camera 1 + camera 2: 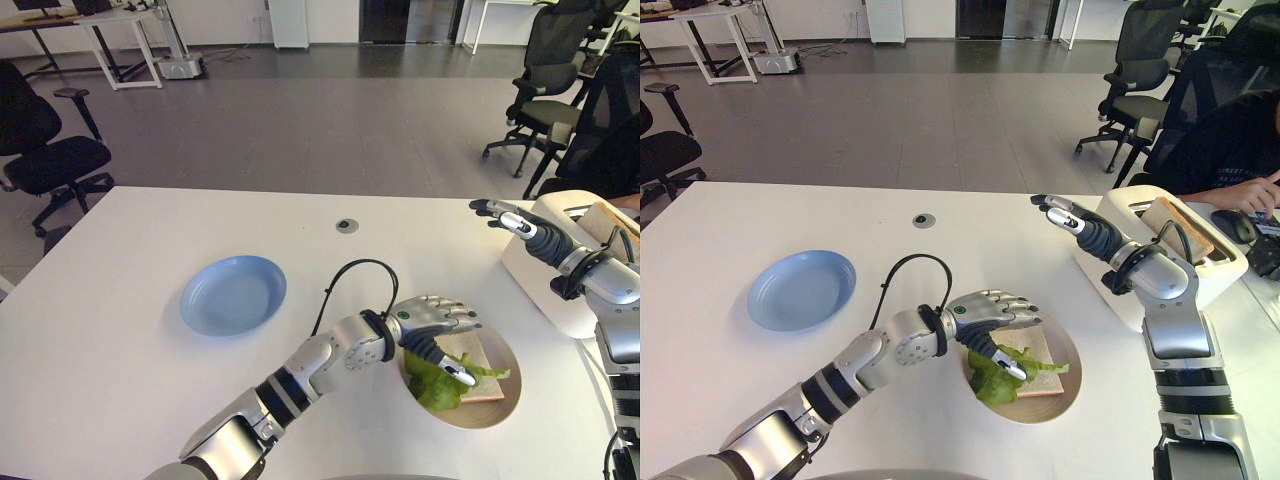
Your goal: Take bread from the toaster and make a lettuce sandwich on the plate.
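A beige plate (pixel 503 408) sits near the table's front right and holds a bread slice (pixel 480 350). Green lettuce (pixel 436 386) lies on the slice's near left part. My left hand (pixel 438 322) hovers over this plate, its thumb stretched down onto the lettuce and spread away from the outstretched fingers, with bread showing in the gap. A white toaster (pixel 1228 268) stands at the right edge with another bread slice (pixel 1177 228) sticking up from a slot. My right hand (pixel 1064 212) is held flat and open above the table, just left of the toaster.
An empty blue plate (pixel 233 294) lies left of centre. A small round grommet (pixel 347 226) is set in the table's far middle. Office chairs stand on the floor beyond the table. A person's arm (pixel 1240 190) rests at the far right behind the toaster.
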You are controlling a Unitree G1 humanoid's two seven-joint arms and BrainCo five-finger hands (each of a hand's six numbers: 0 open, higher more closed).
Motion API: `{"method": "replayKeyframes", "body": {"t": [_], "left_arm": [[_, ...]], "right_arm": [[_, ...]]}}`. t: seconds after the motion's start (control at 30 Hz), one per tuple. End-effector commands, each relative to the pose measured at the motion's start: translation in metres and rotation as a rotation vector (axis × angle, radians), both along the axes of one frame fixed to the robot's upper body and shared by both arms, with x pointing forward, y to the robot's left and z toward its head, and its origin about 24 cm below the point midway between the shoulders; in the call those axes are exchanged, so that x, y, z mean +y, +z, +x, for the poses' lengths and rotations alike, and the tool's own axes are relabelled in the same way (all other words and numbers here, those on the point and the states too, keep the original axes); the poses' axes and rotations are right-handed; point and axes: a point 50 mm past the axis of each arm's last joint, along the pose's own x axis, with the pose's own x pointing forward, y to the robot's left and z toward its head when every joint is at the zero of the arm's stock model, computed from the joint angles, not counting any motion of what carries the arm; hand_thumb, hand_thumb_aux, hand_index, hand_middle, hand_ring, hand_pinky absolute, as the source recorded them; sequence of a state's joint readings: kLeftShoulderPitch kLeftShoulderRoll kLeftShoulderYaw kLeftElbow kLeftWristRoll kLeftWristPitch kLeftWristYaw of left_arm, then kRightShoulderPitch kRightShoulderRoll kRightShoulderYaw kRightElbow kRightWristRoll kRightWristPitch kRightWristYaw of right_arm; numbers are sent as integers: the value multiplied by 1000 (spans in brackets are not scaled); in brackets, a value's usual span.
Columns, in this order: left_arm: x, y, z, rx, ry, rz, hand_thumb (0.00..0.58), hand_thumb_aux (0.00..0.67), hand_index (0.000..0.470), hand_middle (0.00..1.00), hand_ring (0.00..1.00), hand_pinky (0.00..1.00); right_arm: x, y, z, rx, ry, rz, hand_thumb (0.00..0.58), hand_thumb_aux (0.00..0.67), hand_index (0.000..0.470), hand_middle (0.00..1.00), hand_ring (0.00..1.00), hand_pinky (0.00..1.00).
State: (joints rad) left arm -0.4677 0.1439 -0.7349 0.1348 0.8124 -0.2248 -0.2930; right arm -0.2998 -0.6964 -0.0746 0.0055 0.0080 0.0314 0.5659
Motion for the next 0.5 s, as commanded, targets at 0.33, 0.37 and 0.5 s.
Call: {"method": "replayKeyframes", "body": {"t": [0.33, 0.37, 0.5], "left_arm": [[24, 6, 22, -46, 105, -31, 0, 0, 0, 0, 0, 0], [30, 14, 28, -57, 137, -89, 0, 0, 0, 0, 0, 0], [58, 46, 50, -35, 264, -378, 0, 0, 0, 0, 0, 0]], "right_arm": [[-4, 3, 4, -38, -42, 6, 0, 0, 0, 0, 0, 0], [-6, 7, 5, -63, -62, 11, 0, 0, 0, 0, 0, 0], [-19, 33, 10, -252, -188, -15, 0, 0, 0, 0, 0, 0]]}}
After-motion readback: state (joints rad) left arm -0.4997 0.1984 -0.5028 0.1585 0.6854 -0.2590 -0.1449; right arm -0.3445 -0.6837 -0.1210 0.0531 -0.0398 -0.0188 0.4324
